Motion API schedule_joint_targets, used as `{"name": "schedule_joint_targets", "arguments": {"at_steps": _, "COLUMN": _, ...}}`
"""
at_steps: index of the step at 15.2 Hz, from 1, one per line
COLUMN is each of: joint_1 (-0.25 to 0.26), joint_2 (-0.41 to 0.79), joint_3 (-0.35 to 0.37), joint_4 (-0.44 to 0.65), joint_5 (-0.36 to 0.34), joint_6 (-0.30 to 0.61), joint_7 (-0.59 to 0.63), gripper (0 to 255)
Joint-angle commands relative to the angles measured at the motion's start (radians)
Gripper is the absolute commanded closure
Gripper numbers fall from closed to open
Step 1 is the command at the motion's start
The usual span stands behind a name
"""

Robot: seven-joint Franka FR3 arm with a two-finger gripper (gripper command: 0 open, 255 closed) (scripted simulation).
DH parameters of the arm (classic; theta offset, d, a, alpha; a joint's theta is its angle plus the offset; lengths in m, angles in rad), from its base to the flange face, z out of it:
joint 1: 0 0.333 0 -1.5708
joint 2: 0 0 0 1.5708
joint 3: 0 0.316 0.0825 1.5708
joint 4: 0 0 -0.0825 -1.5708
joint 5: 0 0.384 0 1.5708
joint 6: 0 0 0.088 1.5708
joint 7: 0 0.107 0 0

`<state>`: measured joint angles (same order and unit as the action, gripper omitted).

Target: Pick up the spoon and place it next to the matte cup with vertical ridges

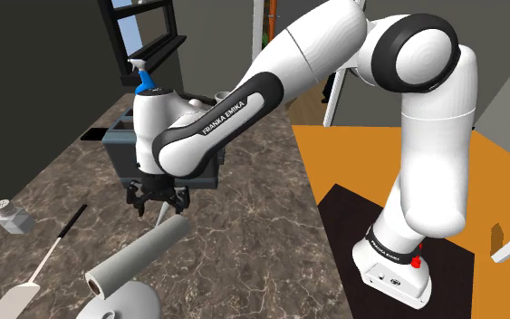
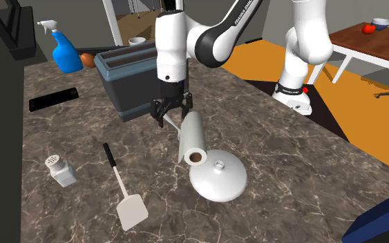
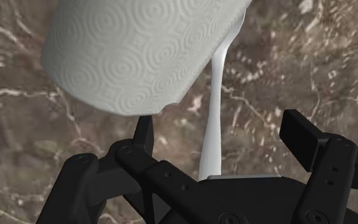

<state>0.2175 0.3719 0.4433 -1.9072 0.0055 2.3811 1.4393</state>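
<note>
Shoulder view: white arm (image 1: 316, 50) reads "FRANKA EMIKA". Its black gripper (image 3: 222, 132) is spread, slim white spoon (image 3: 216, 89) untouched between, beside embossed paper-towel roll (image 3: 139, 51).

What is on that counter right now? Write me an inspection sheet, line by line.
Surface: dark marbled counter, nothing spilled.
Job's things: white spoon lies flat on the counter, its far end running under the paper towel roll; a pale cup stands behind the toaster, ridges too small to tell.
Clutter: white lid against the roll's end, spatula, shaker, blue spray bottle, flat black slab.
Grippers: claw open, low over the spoon's handle, one finger on each side, not touching it.
Cables: nothing seen.
Surroundings: orange floor, a table beyond it.
</note>
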Motion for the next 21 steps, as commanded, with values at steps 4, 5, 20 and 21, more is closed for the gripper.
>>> {"name": "schedule_joint_targets", "arguments": {"at_steps": 4, "joint_1": -0.001, "joint_2": 0.002, "joint_3": -0.001, "joint_4": 0.0, "joint_5": -0.001, "joint_6": 0.0, "joint_7": 0.0, "gripper": 255}}
{"name": "schedule_joint_targets", "arguments": {"at_steps": 5, "joint_1": -0.001, "joint_2": 0.002, "joint_3": -0.001, "joint_4": 0.0, "joint_5": 0.0, "joint_6": 0.0, "joint_7": 0.0, "gripper": 255}}
{"name": "schedule_joint_targets", "arguments": {"at_steps": 20, "joint_1": -0.012, "joint_2": -0.049, "joint_3": 0.01, "joint_4": 0.032, "joint_5": 0.021, "joint_6": -0.079, "joint_7": -0.004, "gripper": 255}}
{"name": "schedule_joint_targets", "arguments": {"at_steps": 21, "joint_1": -0.013, "joint_2": -0.055, "joint_3": 0.012, "joint_4": 0.037, "joint_5": 0.024, "joint_6": -0.091, "joint_7": -0.005, "gripper": 255}}
